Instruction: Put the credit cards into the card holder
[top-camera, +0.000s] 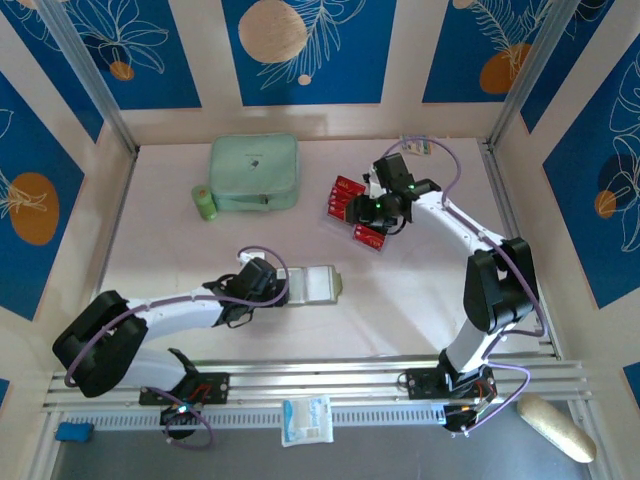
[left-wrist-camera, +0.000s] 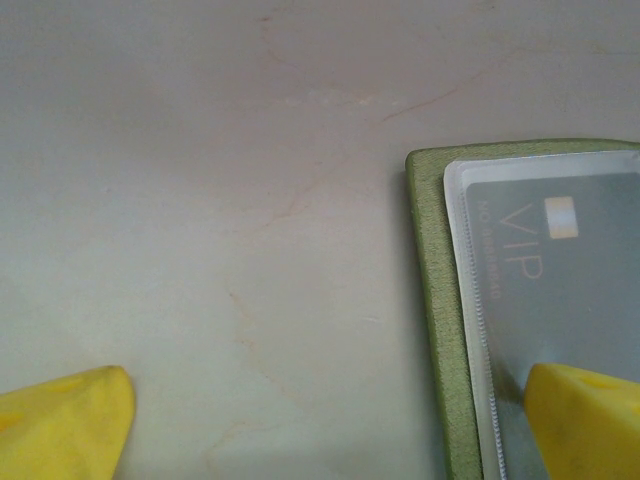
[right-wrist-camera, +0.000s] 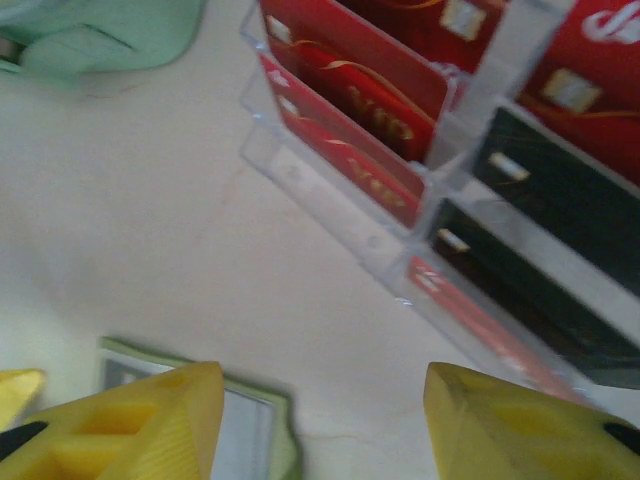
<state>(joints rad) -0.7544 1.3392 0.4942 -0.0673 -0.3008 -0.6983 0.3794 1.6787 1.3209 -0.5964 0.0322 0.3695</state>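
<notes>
**Figure.** Top and wrist views. The small olive-green fold-over card holder (top-camera: 315, 285) lies open and flat mid-table, with a grey VIP card (left-wrist-camera: 570, 300) already behind its clear pocket. The left gripper (left-wrist-camera: 325, 400) is spread wide. One yellow finger (left-wrist-camera: 590, 420) lies over the pocket edge, probably to steady the holder, though contact is unclear. The red and black credit cards (right-wrist-camera: 350, 90) stand upright in a clear plastic slotted tray (right-wrist-camera: 390, 255). The right gripper (right-wrist-camera: 322, 400) hangs at the tray, fingers parted and empty, placed to pick one.

- Card holder (left-wrist-camera: 425, 300): olive-green rim, silvery inside.
- Credit cards (right-wrist-camera: 350, 75): red and black, pale markings.
- Zip case (top-camera: 254, 172): mint green.
- Walls (top-camera: 340, 75): blue, white leaf outlines.
</notes>
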